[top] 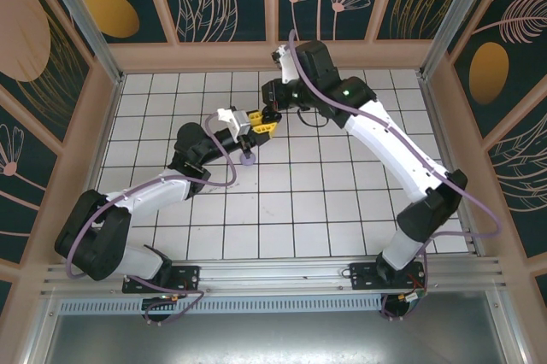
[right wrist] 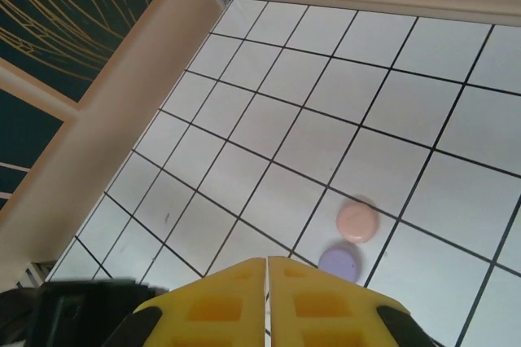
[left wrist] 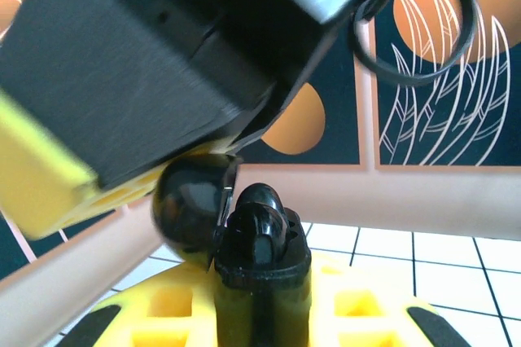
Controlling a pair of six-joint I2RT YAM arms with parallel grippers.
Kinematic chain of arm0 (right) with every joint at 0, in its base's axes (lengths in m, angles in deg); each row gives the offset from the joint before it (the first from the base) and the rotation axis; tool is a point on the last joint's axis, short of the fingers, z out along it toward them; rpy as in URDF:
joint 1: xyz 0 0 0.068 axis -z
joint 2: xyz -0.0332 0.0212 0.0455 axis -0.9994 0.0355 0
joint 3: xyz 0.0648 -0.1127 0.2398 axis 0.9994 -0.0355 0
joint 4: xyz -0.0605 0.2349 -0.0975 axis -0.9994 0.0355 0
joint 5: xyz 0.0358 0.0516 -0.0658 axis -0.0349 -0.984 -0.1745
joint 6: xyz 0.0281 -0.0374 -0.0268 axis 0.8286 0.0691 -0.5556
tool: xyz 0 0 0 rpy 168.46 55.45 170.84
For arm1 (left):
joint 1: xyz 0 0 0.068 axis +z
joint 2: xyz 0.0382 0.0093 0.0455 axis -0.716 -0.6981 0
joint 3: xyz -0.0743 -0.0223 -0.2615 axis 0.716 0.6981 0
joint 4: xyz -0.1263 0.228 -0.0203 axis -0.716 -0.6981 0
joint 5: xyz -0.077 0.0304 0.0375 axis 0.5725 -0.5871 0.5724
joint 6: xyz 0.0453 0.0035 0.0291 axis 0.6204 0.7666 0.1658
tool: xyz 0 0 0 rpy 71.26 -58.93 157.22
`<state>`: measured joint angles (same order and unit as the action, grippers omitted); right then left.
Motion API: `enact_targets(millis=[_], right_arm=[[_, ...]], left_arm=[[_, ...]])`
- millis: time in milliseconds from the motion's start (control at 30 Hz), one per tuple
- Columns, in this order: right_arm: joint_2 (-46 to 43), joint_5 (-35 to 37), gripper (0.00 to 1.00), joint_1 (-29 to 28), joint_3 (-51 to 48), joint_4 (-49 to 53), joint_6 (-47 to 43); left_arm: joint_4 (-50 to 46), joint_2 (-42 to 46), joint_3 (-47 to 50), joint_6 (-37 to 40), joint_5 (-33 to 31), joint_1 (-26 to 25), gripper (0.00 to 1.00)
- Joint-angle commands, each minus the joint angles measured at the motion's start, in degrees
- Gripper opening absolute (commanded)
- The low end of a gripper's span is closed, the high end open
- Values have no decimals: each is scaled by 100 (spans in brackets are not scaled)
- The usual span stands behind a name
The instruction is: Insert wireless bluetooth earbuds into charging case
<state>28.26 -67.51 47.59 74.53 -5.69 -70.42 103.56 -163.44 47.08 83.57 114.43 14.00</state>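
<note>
- Your left gripper (top: 256,123) is clenched on the black case (left wrist: 195,208), held up off the table (right wrist: 285,143) in the middle of the workspace.
- In the left wrist view the case stands on edge between the yellow fingers. Its rounded lid appears swung out to the left and the darker body is upright in the middle, so the opening seems to face up and away from you.
- A glossy black lump sits at the top of that body. It may be an earbud already seated, but you cannot tell.
- Your right gripper (right wrist: 267,294) is the nearer one for the insertion. It hangs directly over the case, with its body right against the lid and its tips reaching past the case.
- Its fingers are pressed together with barely a slit between them. Whether a bud is pinched there you cannot tell.
- I judge the coming move is the right gripper coming away from the case, back to the right.
- The lilac case (right wrist: 340,261) and the pink case (right wrist: 358,221) lie side by side on the tiles below.
</note>
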Motion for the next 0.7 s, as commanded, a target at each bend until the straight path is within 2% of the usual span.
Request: enact_targets(millis=[0,133,267,433,500,667], right_arm=[[-765,-106,9,-297,-718,455,149],[-1604,151,9,64,-1591,-55,695],[-2366,334,10,725,-2436,-803,1352],[-2713,407,14,874,-3241,-1151,1630],[-2817,484,15,872,-3560,-1227,1704],[-3032,549,17,874,-4366,-1491,1904]], left_arm=[[334,112,-157,-107,-246,0,0],[510,54,-115,-444,-304,0,0],[652,22,51,-1070,-420,5,0],[569,154,562,-1856,-755,2,0],[348,259,793,-2170,-951,0,0],[-956,394,1047,-3015,-1352,0,0]])
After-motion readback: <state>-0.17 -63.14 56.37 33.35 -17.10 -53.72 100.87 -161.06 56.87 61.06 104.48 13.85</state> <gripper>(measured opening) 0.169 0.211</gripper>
